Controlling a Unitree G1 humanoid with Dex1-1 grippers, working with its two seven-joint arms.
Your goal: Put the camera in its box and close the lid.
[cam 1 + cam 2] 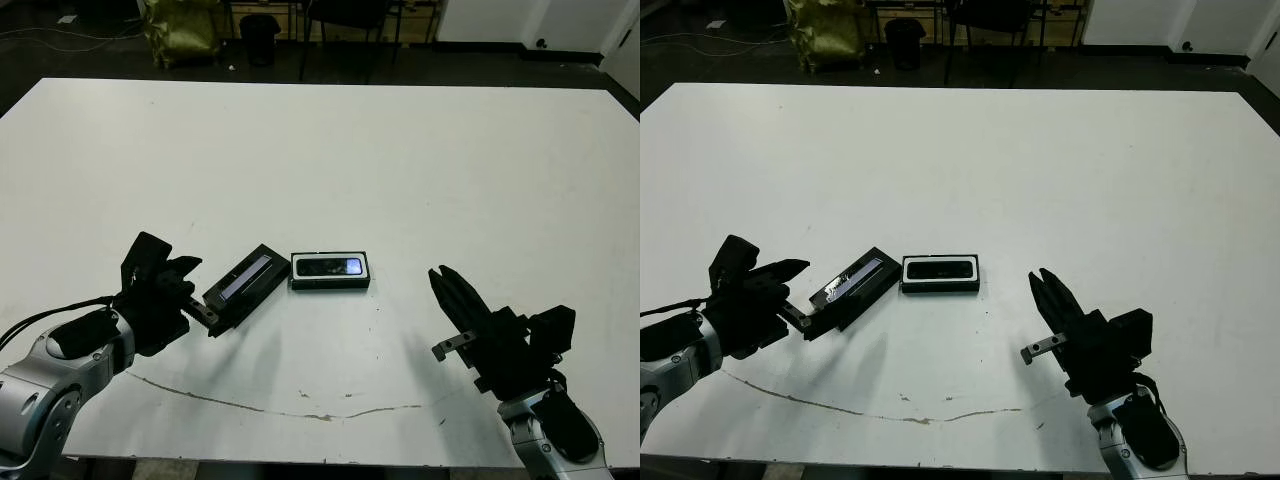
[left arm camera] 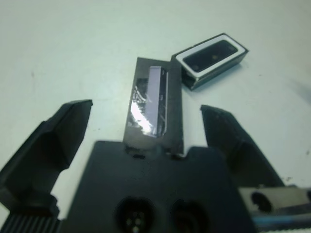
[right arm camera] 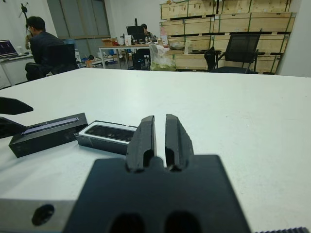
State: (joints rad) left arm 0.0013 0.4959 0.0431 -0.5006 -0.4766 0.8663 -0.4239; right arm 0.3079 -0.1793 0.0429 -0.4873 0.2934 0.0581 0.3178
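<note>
My left jaws [image 2: 146, 141] stand wide, one finger [image 2: 53, 141] on each side of the near end of the lid [image 2: 154, 104] without closing on it; the lid's end reaches in against the black body between the fingers, though I cannot tell whether it truly touches. The lid lies flat on the white tabletop [image 1: 400, 160], angled, its pale lavender stripe facing up and catching a glint. My right jaws [image 3: 159, 138] are narrow — the two fingers nearly together with only a thin slit between them — and they hold nothing, hanging above the tabletop toward its near edge, well apart from the task's things.

Just beyond the far end of the lid sits the box [image 1: 331, 270], a shallow black tray with a white rim showing. The lid's far corner comes right up beside the box's left end; whether the two touch is not clear. Inside the box lies the camera [image 1: 334, 266] — flat, dark, with a bluish-white glint on its glossy face. The box is uncovered.

A thin brownish line [image 1: 260, 405] runs across the tabletop near its front edge. In the room beyond the table's far side, a person [image 3: 41, 46] sits at a desk, and wooden crates [image 3: 223, 22] are stacked along the back wall behind a black office chair [image 3: 238, 53].
</note>
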